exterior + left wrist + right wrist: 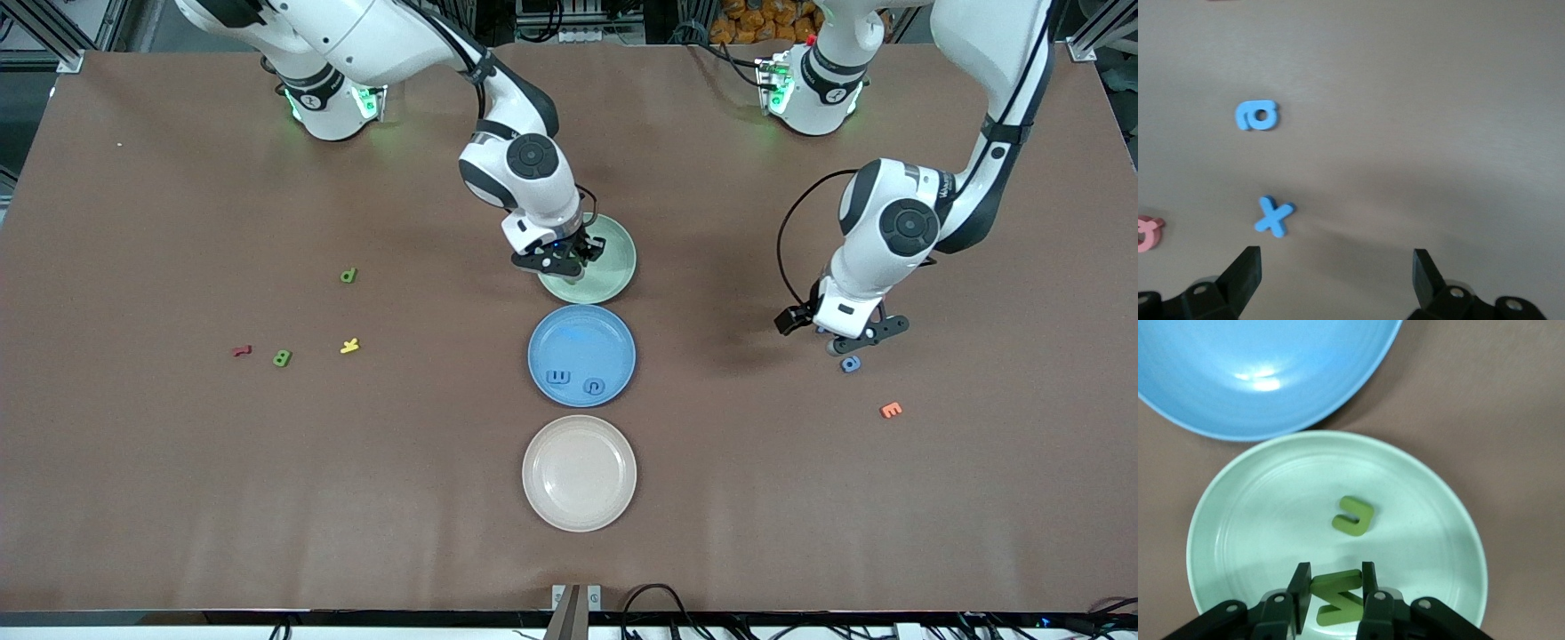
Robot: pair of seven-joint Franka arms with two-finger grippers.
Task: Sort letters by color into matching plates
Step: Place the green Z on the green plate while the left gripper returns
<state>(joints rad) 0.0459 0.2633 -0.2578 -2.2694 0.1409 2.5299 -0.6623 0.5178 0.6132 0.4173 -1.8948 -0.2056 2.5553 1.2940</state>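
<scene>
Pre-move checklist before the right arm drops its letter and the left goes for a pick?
1. Right gripper shut on green letter: ok.
2. It is over the pale green plate, colors match: ok.
3. Drop spot apart from the green letter already in the plate: ok.
4. Left gripper open over the table: ok.
5. Blue X letter lined up between its fingers: not ok, it sits nearer one finger.
6. Blue plate has free room: ok, two letters in it.

Three plates are lying in a row across the middle of the brown table (178, 498): green plate (613, 267), blue plate (582, 342), cream plate (579, 473). Toward the right arm's end, a green d (348, 276), red letter (241, 351), green B (282, 358) and yellow letter (349, 346) are lying loose. Toward the left arm's end, a blue letter (851, 364) and an orange E (890, 410) are lying near each other.
</scene>
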